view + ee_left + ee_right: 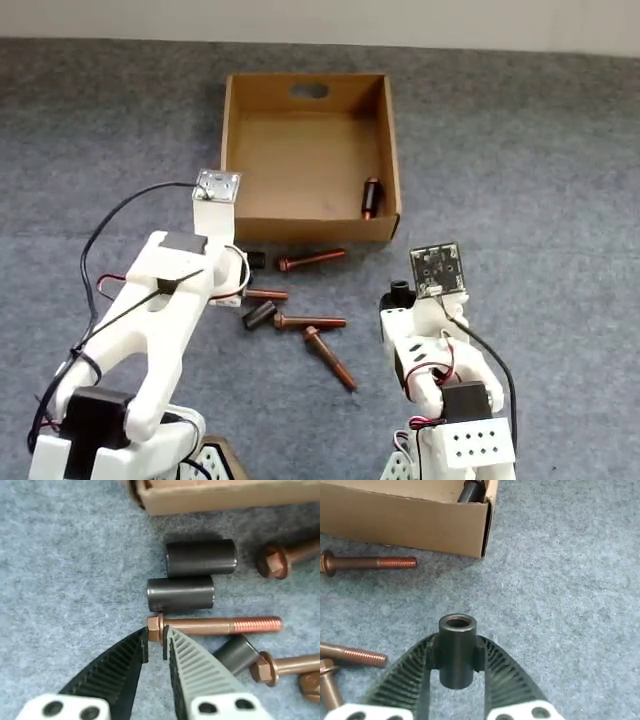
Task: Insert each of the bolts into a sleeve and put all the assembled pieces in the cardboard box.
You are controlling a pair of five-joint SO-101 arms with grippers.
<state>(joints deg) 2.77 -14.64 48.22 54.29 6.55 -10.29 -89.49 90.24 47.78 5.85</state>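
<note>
**Fig. Two-arm bolt/sleeve station on a grey carpeted table [520, 150].**

**L arm [160, 330].** Shown in the high view at the table's left. Its wrist is placed over the loose parts, just in front of the cardboard box [232, 150].

**L jaws.** Narrow. In the L wrist view the tips are slightly open just over the flanged head of bolt A [215, 625]. Bolt A lies flat on the table w/ its threaded end pointed away from the tips.
- Sleeve 1 [181, 594] is laid just beside bolt A and parallel to it.
- Sleeve 2 [201, 557] is laid just beyond sleeve 1, nearly touching it, near the box's front wall.
- Sleeve 3 [236, 652] is seen tilted on the opposite side of bolt A, against the head of bolt B [285, 665].
- The hex head of bolt C [272, 560] is seen beside sleeve 2.

**R arm [440, 370].** Placed at the table's right, in front of the box's near R corner.

**R jaws.** Closed on sleeve 4 [456, 650], which is gripped across its body. Its open bore is turned upward.

**Box.** Open-topped, set at the far centre of the table. One assembled piece [371, 198] is laid inside against the R wall, near the front corner.

**Loose parts (high view).**
- Bolt C is laid close along the box's front wall.
- Bolts A and B are laid nearer the arms, approx. parallel to that wall.
- Bolt D [330, 358] is laid at an angle, w/ its head just beside bolt B's shank.
- All the loose parts are grouped between the two arms.
</note>
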